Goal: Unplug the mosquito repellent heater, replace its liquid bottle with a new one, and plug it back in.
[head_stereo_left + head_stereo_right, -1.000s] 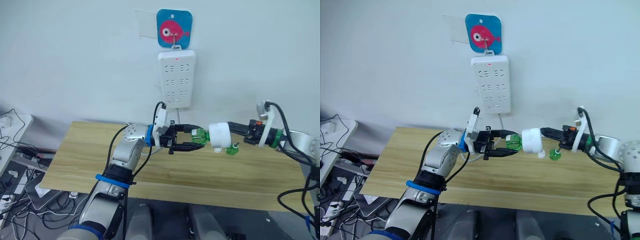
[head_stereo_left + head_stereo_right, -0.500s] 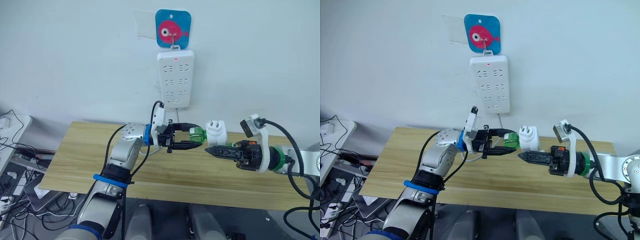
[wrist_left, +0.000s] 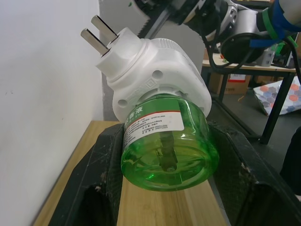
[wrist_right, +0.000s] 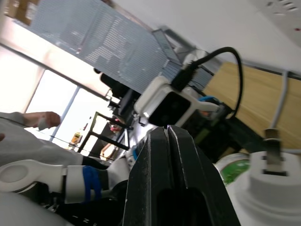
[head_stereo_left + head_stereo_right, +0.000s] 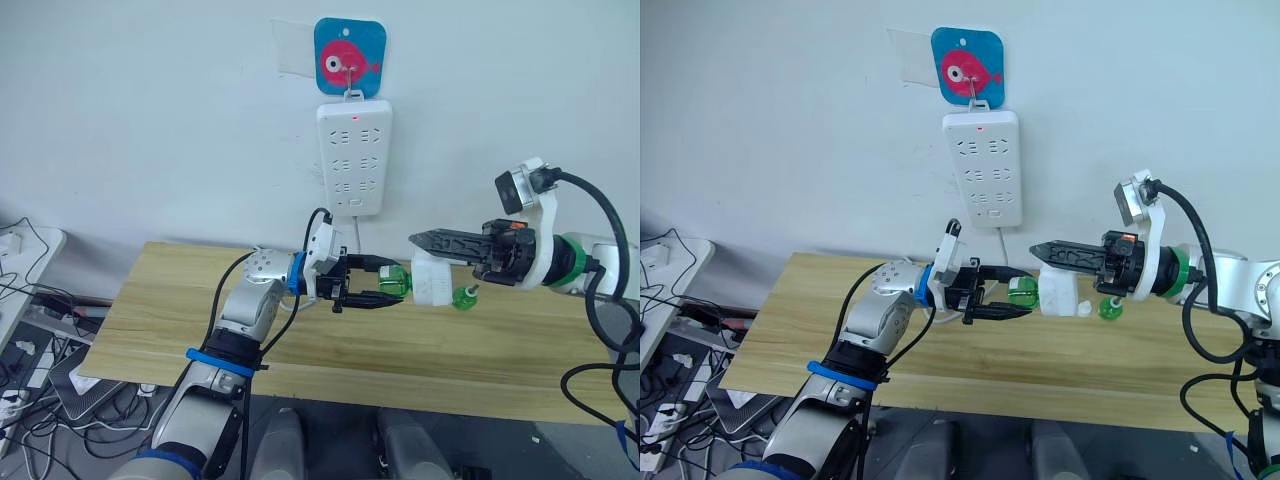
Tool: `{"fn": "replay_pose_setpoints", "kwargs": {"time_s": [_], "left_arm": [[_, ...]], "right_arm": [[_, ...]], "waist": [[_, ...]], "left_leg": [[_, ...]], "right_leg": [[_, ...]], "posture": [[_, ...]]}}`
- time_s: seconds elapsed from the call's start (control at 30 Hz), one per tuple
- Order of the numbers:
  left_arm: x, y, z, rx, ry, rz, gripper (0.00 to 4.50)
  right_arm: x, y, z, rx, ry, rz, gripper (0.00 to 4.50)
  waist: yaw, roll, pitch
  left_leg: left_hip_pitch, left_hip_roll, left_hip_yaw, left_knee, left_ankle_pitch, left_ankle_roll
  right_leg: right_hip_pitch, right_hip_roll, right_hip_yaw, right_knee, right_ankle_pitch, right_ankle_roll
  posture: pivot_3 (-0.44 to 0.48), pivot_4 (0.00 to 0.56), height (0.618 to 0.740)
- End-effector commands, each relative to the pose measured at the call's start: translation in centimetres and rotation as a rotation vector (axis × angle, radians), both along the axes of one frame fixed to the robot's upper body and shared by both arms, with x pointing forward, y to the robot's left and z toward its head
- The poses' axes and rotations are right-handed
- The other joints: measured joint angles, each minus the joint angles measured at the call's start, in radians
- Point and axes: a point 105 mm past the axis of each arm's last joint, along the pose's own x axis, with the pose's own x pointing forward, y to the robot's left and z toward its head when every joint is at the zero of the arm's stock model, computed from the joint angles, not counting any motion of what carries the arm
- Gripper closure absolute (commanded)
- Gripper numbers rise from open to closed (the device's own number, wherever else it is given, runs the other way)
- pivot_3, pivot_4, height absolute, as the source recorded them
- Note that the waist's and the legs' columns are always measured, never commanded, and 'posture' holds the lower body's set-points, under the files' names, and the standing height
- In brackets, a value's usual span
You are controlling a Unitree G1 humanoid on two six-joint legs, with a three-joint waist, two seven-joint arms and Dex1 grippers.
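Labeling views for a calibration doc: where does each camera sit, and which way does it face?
Left and right eye: head, looking down over table; both arms show.
Left wrist: along left end effector, gripping liquid bottle still in heater.
Right wrist: along shut right end effector, above heater.
Shared: heater, bottle.

Heater (image 3: 155, 70): white, you see it plain.
Liquid bottle (image 3: 169, 141): translucent green; white label with a red stripe.
New one (image 5: 464, 297): green.
Bench (image 5: 180, 300): light wood grain.
Power strip (image 5: 354, 155): white, red light.
Wall tag (image 5: 349, 60): blue, pink fish.
Left pincer (image 5: 383, 283): black.
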Motion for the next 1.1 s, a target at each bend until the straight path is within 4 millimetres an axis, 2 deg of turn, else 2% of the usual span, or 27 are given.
{"fn": "replay_pose_setpoints", "kwargs": {"time_s": [0.03,0.23,0.37,0.53,0.83,0.97,1.1], "left_arm": [[-0.5,-0.3,0.9,-0.022,-0.028,-0.036,2.24],[-1.5,0.0,1.0,-0.02,0.001,-0.086,2.24],[-2.0,0.1,1.2,-0.032,0.023,-0.092,2.24],[-1.3,-0.1,2.0,-0.064,0.049,-0.042,2.24],[0.2,-0.1,0.5,0.004,0.019,0.056,2.24],[0.2,-0.1,-0.1,0.033,-0.001,0.053,2.24],[0.0,-0.1,-0.6,0.058,-0.01,0.038,2.24]], "right_arm": [[0.9,-0.5,-2.0,-0.07,0.026,-0.065,4.42],[2.8,-1.8,-5.2,-0.131,0.077,-0.193,4.42],[2.3,-2.5,-6.8,-0.152,0.118,-0.192,4.42],[1.1,-2.1,-8.0,-0.153,0.154,-0.15,4.42],[-4.0,0.5,-6.1,-0.025,0.188,0.043,4.42],[-4.6,1.2,-5.0,0.033,0.153,0.071,4.42],[-4.1,1.3,-4.0,0.075,0.11,0.065,4.42]], "waist": [[0.0,0.0,0.0],[0.0,0.0,0.0],[0.001,0.0,0.0],[0.001,0.0,0.0],[0.001,0.0,0.0],[-0.001,-0.001,0.0],[0.0,-0.001,0.0]], "left_leg": [[0.0,0.0,0.0,0.0,0.0,0.0],[0.0,0.0,0.0,0.0,0.0,0.0],[0.0,0.0,0.0,0.0,0.0,0.0],[0.0,0.0,0.0,0.0,0.0,0.0],[0.0,0.0,0.0,0.0,0.0,0.0],[0.0,0.0,0.0,0.0,0.0,0.0],[0.0,0.0,0.0,0.0,0.0,0.0]], "right_leg": [[0.0,0.0,0.0,0.0,0.0,0.0],[0.0,0.0,0.0,0.0,0.0,0.0],[0.0,0.0,0.0,0.0,0.0,0.0],[0.0,0.0,0.0,0.0,0.0,0.0],[0.0,0.0,0.0,0.0,0.0,0.0],[0.0,0.0,0.0,-0.001,0.0,0.0],[0.0,0.0,0.0,-0.001,0.0,0.0]], "posture": [[0.002,0.182,0.74],[0.014,0.188,0.74],[0.017,0.193,0.74],[0.023,0.2,0.74],[0.015,0.205,0.74],[0.005,0.204,0.74],[-0.005,0.202,0.74]]}}
